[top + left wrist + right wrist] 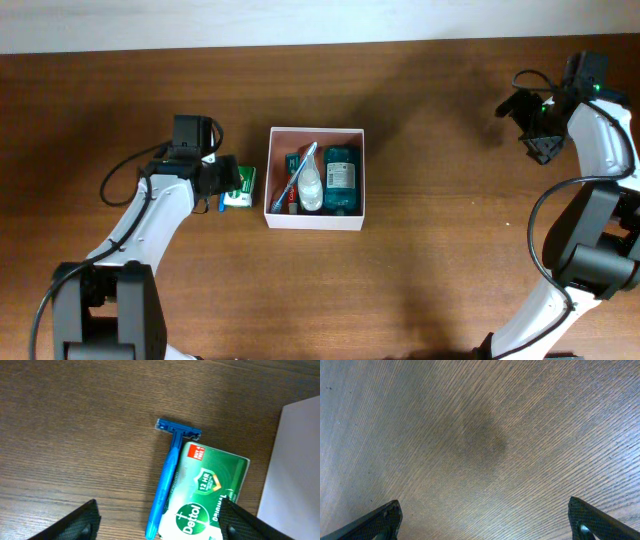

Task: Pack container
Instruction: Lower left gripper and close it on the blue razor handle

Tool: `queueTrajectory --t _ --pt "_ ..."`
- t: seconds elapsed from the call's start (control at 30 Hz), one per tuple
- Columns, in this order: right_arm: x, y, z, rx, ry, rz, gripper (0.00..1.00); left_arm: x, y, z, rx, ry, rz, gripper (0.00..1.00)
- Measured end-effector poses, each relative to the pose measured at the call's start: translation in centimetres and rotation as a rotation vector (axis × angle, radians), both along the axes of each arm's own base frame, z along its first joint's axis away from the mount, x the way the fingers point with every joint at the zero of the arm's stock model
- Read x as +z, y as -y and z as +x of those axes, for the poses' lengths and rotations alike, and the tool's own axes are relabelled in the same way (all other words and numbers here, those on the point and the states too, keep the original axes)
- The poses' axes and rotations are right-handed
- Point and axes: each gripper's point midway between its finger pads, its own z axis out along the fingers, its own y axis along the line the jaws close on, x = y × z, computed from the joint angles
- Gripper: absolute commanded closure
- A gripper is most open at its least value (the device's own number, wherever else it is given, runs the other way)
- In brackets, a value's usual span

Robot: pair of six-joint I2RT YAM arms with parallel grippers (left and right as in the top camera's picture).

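Two grippers are hanging over the wooden table point(440, 290), both with jaws apart and gripping nothing. The container point(314, 221) is sitting near the table's middle, holding a teal bottle point(341, 178) and a pale bottle point(312, 190) side by side. The left gripper point(215, 180) is hovering just beside its left wall, straddling a blue razor point(167, 480) and a green-and-white carton point(207, 492) that are lying side by side, seemingly touching. The right gripper point(530, 125) is hanging near the right edge, toward the far corner, with bare wood beneath it.
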Motion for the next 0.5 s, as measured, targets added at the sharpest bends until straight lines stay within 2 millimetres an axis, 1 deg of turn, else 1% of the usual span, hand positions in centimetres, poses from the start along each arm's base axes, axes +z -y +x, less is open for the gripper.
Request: queueTrajectory --t 0.03,0.3,0.37,0.5 --pt "0.0 0.0 0.0 0.000 0.000 0.000 0.01 0.0 -0.1 0.1 0.003 0.004 0.005 0.35" --pt "0.0 0.0 0.0 0.000 0.000 0.000 0.01 -0.2 -0.2 0.4 -0.005 0.012 0.018 0.36" --pt "0.0 0.0 0.0 0.001 0.000 0.000 0.01 -0.6 -0.2 0.5 -0.014 0.008 0.023 0.36" --pt "0.0 0.0 0.0 0.000 0.000 0.000 0.01 -2.5 -0.3 0.4 -0.029 -0.034 0.036 0.36"
